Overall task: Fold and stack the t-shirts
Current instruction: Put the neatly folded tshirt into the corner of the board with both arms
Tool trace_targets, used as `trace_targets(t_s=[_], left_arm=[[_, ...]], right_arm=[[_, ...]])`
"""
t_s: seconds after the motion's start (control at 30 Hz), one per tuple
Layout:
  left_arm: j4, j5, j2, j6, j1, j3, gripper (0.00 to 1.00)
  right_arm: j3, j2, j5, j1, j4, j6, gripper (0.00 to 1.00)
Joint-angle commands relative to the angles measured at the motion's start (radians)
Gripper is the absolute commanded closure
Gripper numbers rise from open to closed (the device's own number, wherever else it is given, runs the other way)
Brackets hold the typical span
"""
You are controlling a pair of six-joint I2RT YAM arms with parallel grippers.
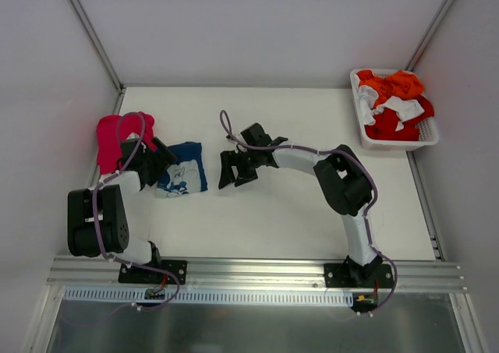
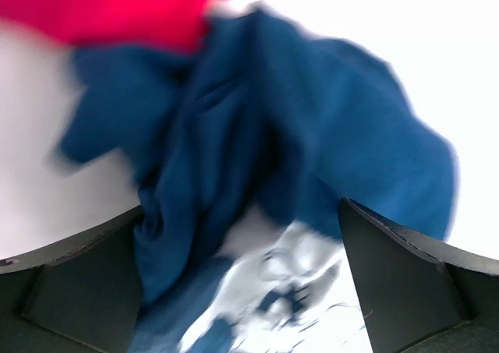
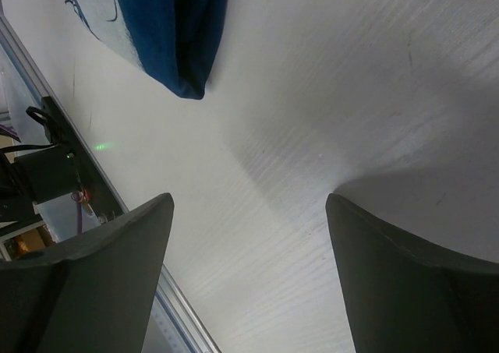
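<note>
My left claw [image 2: 242,205] wide open, empty, over bunched blue shirt [image 2: 312,135] — right claw [image 3: 249,201] likewise, but over bare table; left may snag adjoining red shirt [image 2: 117,6] too.

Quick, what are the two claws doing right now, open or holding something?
Left claw: open, over the navy t-shirt, not gripping it.
Right claw: open, holding nothing, above the table.

I find no words, numbers or brands to read. The white print [image 2: 292,279] on the crumpled dark navy blue cloth t-shirt [image 2: 327,135] shows a cartoon figure.
</note>
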Motion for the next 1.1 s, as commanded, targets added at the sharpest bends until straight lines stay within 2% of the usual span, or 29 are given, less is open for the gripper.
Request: trace_targets(t_s=[0.0,0.07,0.3,0.43,0.6,0.87,1.07], left_arm=[[0.111,0.193,0.107,-0.035,-0.009,-0.048,0.01],[0.166,0.218,0.136,-0.050,-0.009,-0.066,0.01],[0.203,0.288,0.048,-0.053,-0.006,-0.111,0.01],[0.194,0.296,-0.017,-0.063,-0.011,-0.141,0.01],[0.149,0.275,-0.076,-0.046,-0.017,-0.154,0.00],[0.060,0.193,-0.149,-0.001,-0.041,-0.149,0.01],[0.037,0.164,-0.143,0.005,-0.051,-0.135,0.01]], right_arm=[[-0.015,-0.041,0.007,0.015,0.028,-0.021,0.16],[-0.012,-0.024,0.016,0.020,0.028,-0.018,0.16],[0.042,0.040,0.050,0.032,0.043,0.014,0.17],[0.070,0.067,0.036,0.034,0.156,0.068,0.17],[0.230,0.157,0.043,0.040,0.173,0.100,0.17],[0.450,0.254,0.105,0.047,0.085,0.072,0.16],[0.564,0.340,0.074,0.060,-0.009,0.051,0.16]])
